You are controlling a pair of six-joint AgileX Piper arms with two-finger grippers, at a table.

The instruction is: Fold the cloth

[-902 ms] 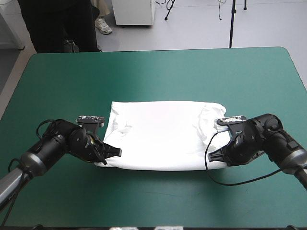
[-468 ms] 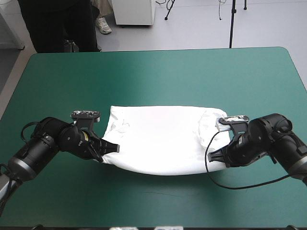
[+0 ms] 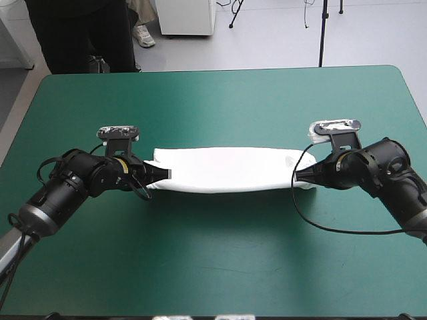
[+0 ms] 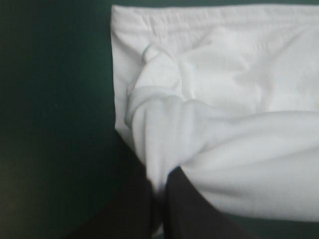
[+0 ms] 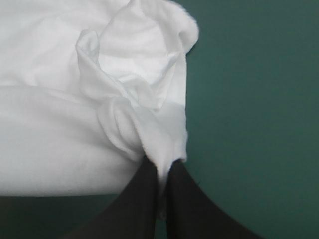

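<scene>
A: High view first: T-shirt [image 3: 227, 170] as a narrow white band across the middle of the surface [image 3: 220, 260], strung between both claws. Agreed?

B: Agreed, with left claw [image 3: 163, 175] all but closed on a bunched corner at the band's left end, and right claw [image 3: 298, 177] likewise pinched on the right end. Same in both wrist views: black fingers [image 4: 129, 219] meeting on a twist of white fabric, a flat layer lying beneath and ahead.

A: Looks like mid-fold, then. Held edge over the flat layer, not yet laid down.

B: Probably. Worries?

A: Thin grips, for one. Only a small wad of fabric in each pinch, so a real risk of losing a corner with any sideways tug.

B: Also uneven travel. One arm ahead of the other, and a skewed fold, edges off square.

A: Too much tension as well: danger of dragging the lower layer across the surface and shifting the whole thing.

B: And too little: sag in the middle, touching down early, trapping a crease.

A: Bunched corners too. Likely lumps at both ends unless set down flat.
</scene>
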